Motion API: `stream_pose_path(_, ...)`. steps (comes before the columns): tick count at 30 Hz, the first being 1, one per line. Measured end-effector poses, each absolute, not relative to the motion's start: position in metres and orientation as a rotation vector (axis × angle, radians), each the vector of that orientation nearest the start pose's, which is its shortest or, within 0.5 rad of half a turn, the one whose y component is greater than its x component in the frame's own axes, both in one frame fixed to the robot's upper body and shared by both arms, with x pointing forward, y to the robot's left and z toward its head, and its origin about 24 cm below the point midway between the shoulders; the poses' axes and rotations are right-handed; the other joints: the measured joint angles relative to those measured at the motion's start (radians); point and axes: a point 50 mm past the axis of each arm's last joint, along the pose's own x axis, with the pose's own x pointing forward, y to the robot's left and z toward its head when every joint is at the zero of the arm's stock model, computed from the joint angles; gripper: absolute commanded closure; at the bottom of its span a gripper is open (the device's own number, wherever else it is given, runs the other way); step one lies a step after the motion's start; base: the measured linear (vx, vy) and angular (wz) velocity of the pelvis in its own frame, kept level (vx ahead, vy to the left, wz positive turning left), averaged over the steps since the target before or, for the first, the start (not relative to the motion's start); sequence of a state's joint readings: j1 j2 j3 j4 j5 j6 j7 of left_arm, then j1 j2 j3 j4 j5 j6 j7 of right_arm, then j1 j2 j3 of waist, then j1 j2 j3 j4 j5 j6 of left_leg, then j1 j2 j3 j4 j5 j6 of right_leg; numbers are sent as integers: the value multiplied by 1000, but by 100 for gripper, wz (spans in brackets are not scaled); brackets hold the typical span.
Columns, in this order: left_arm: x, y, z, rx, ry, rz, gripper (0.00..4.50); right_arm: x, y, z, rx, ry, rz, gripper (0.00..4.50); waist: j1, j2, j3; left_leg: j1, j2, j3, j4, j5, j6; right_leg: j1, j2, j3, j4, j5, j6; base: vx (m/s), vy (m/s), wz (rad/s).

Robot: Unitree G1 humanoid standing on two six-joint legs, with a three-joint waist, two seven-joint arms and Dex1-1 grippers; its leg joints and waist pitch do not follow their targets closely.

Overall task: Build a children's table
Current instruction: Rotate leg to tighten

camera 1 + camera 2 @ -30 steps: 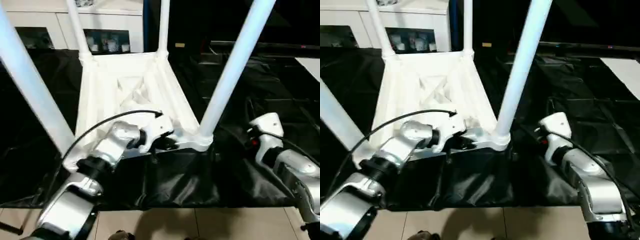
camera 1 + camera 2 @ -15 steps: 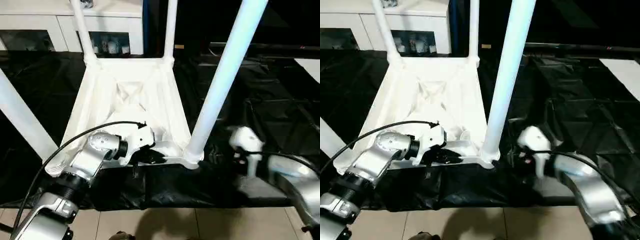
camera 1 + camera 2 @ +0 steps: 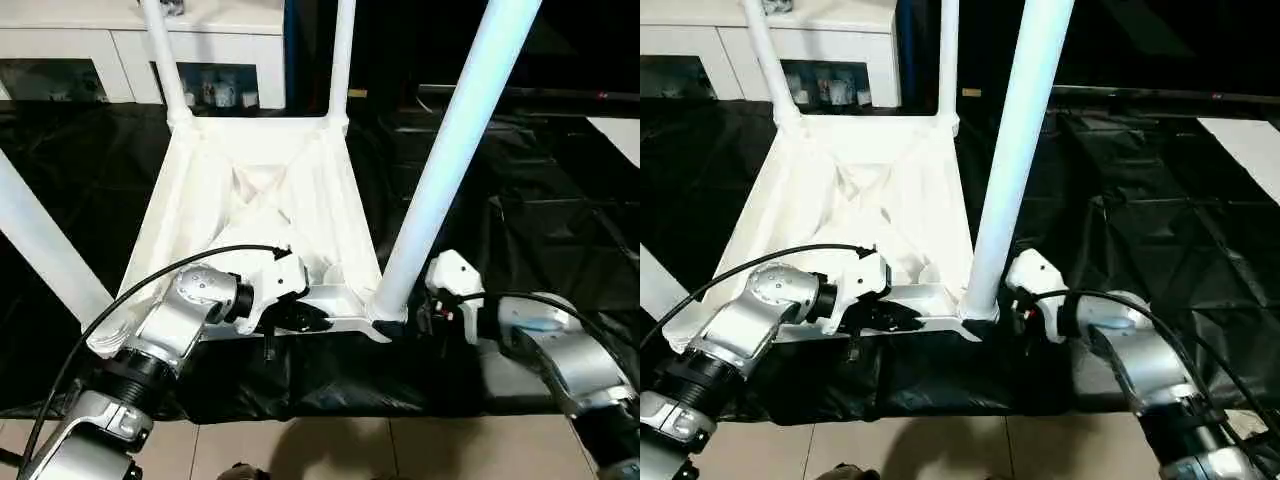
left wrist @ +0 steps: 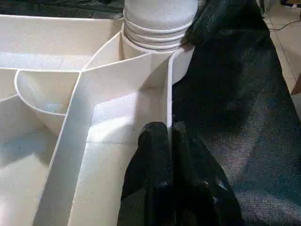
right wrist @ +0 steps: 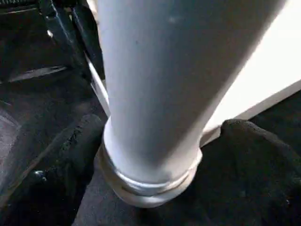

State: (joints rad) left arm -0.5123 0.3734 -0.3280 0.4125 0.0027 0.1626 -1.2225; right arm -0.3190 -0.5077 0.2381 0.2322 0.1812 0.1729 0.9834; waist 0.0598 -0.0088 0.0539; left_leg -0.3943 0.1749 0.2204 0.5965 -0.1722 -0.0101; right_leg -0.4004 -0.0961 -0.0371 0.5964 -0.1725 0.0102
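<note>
Nearest me, the left gripper [image 4: 168,136] is pinched tight on the thin near rim of the upturned table [image 3: 262,190], one black finger either side of the wall, just as it was a second ago. The right gripper [image 3: 1018,312] has swung in from well off to the side and now sits right at the foot of the near right leg [image 3: 450,150]; its fingers [image 5: 77,136] stand wide apart, flanking the leg's base where it meets the corner socket, and I can't tell whether they touch it.

The table lies upside down on the black sheet [image 3: 540,200], ribbed underside up, all four legs rising. It has slid a little toward me and to the left from where it was a second ago. Beyond it stands a white cabinet [image 3: 110,45] with glass doors.
</note>
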Motion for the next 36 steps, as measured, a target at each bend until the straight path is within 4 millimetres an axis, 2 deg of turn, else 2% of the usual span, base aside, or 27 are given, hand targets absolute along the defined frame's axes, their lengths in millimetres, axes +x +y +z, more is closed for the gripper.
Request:
stream_pose_path(7,298,120,52,402,434,-1409,450,279,-161,45,-262,350,1140,68,0,0,0,0,0,0,1,0,0,0,0,0,0,0,0,0,0,0)
stream_pose_path(11,298,120,52,403,435,-1408,450,280,-161,45,-257,345,1141,103,-1,0,0,0,0,0,1,0,0,0,0,0,0,0,0,0,0,0)
stream_pose_path(12,298,120,52,403,435,-1408,450,281,-161,45,-255,344,1141,127,-1,0,0,0,0,0,1,0,0,0,0,0,0,0,0,0,0,0)
stream_pose_path(17,298,121,52,402,437,-1407,450,281,-160,44,-242,338,1137,164,-1,0,0,0,0,0,1,0,0,0,0,0,0,0,0,0,0,0)
stream_pose_path(26,299,121,52,390,443,-1398,450,282,-158,42,-213,332,1129,177,-3,0,0,0,0,0,1,0,0,0,0,0,2,0,0,0,0,0)
stream_pose_path(29,302,115,49,358,447,-1351,450,284,-157,39,-184,328,1068,178,-2,-1,-1,3,0,0,2,0,0,2,0,0,2,1,-1,0,0,0)
stream_pose_path(35,316,89,45,330,440,-1194,450,300,-154,30,-112,318,758,178,-12,0,-1,7,-1,0,3,0,0,3,-2,0,0,-1,1,0,0,0)
stream_pose_path(36,321,81,44,317,443,-1146,450,305,-148,27,-83,317,661,178,-17,0,-2,8,-1,-1,3,0,0,3,-2,-1,-1,-1,1,0,0,0)
